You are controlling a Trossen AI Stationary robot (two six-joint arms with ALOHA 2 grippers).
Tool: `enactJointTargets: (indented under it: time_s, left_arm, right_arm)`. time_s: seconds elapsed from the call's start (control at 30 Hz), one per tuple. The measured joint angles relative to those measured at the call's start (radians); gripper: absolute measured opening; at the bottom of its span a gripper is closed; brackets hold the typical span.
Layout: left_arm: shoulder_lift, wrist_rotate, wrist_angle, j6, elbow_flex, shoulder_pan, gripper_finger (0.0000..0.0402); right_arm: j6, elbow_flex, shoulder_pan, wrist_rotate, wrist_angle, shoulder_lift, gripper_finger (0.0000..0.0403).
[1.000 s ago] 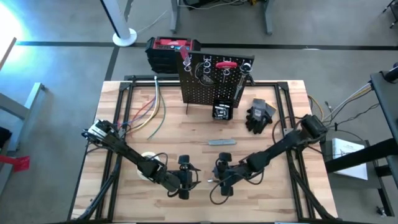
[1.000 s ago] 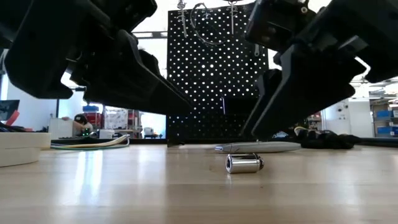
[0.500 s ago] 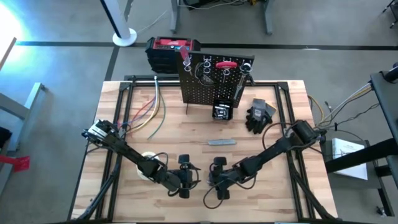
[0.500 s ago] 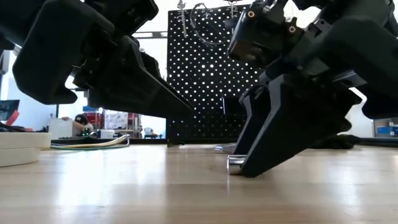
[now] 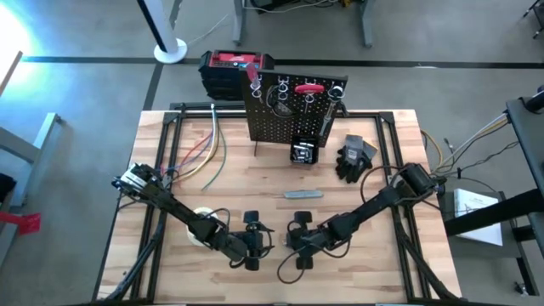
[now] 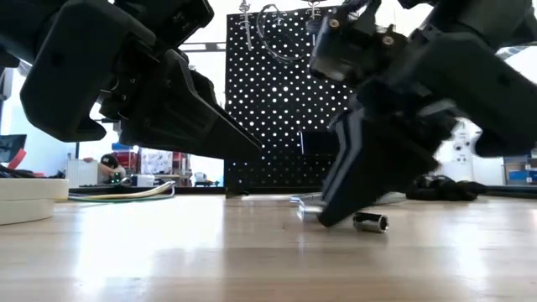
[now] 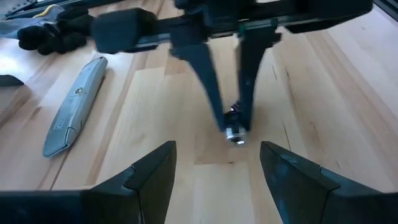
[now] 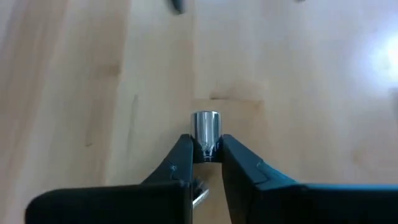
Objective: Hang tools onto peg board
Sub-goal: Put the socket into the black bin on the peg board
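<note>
A: Where is the right gripper (image 8: pixel 206 155) just now?

B: Down at the table, fingertips closed on a short silvery socket (image 8: pixel 206 130). The wrist view shows the socket pinched by one end, most of its body sticking out beyond the tips. From table height I cannot tell whether it touches the wood.

A: So the grip is shallow. What does the lift call for?

B: I would raise it slowly and straight, keeping the squeeze steady. A round, polished piece held only at its end could pivot or squirt out. It probably belongs in the small black bin (image 5: pixel 303 153) on the peg board (image 5: pixel 289 115), which stands well ahead of the gripper, across the table.

A: Anything between gripper and board?

B: A grey utility knife (image 5: pixel 303 194) lies flat on the wood ahead of the gripper, between it and the board. The black gloves (image 5: pixel 354 159) sit farther off, towards the right arm's own side. Carrying the socket high clears both.

A: And the arm's pose?

B: The right arm reaches in low from the table's right edge, forearm slanting down towards the middle, gripper pointed steeply at the table.

A: The other one?

B: The left gripper (image 5: pixel 252 240) waits just beside the right one, fingers spread, holding nothing.
</note>
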Motion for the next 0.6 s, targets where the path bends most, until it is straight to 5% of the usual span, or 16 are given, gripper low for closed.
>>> enactJointTargets:
  time_s: [0.27,0.6]
  left_arm:
    - [0.000,-0.011,0.000,0.000,0.000,0.002,0.0224]
    - [0.000,-0.072,-0.016,-0.022,-0.001,0.008,0.0224]
  right_arm:
    - [-0.037,0.033,-0.021,0.157,-0.086,-0.076,0.0032]
    - [-0.032,0.022,-0.151,0.403,-0.334,-0.336,0.0032]
